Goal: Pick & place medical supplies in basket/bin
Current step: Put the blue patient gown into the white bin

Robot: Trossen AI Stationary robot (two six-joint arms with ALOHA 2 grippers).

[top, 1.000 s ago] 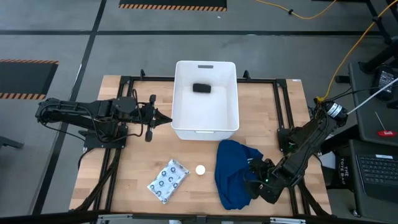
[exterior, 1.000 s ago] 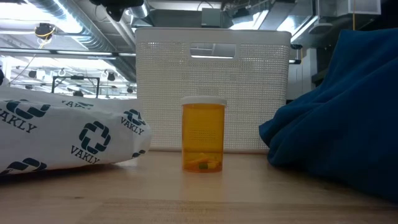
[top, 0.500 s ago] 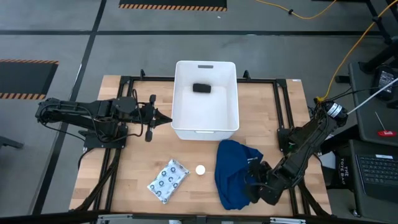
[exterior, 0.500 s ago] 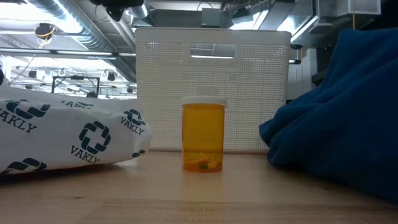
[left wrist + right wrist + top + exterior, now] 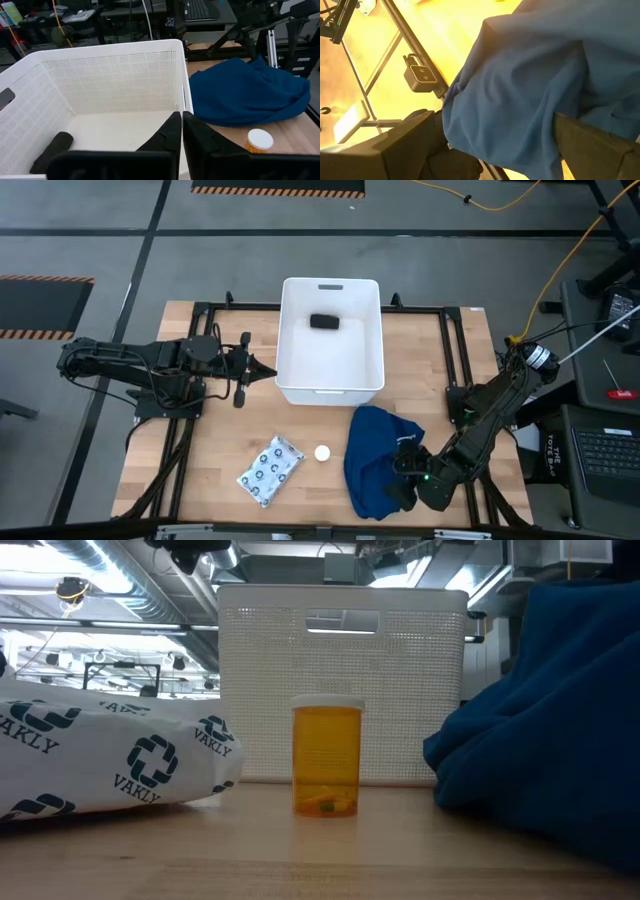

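The white basket (image 5: 330,340) stands at the table's far middle with the black block (image 5: 324,321) lying on its floor. The dark blue garment (image 5: 372,460) lies heaped near the right front. The amber bottle (image 5: 327,760) stands upright to its left. The ring-printed packet (image 5: 270,470) lies flat left of the bottle. My right gripper (image 5: 403,477) is open at the garment's near right side, with cloth between its fingers. My left gripper (image 5: 270,370) hovers shut beside the basket's left wall. My right gripper stands open around a bulge of the garment's near right part (image 5: 520,120). The cloth lies against both fingers (image 5: 415,140), several layers of it. The fingers come slanting down from the table's near right. The garment rests slack on the table.
Black frame rails run along the table's edges, with a small dark box (image 5: 421,75) on the near rail. A keyboard and cables lie beyond the right edge. Bare wood (image 5: 215,440) shows at the left front.
My right gripper has tipped and edged a little toward the table's near left, into the garment, staying open. The garment's right part has bunched up and its heap has shifted slightly left. The rest stays where it was.
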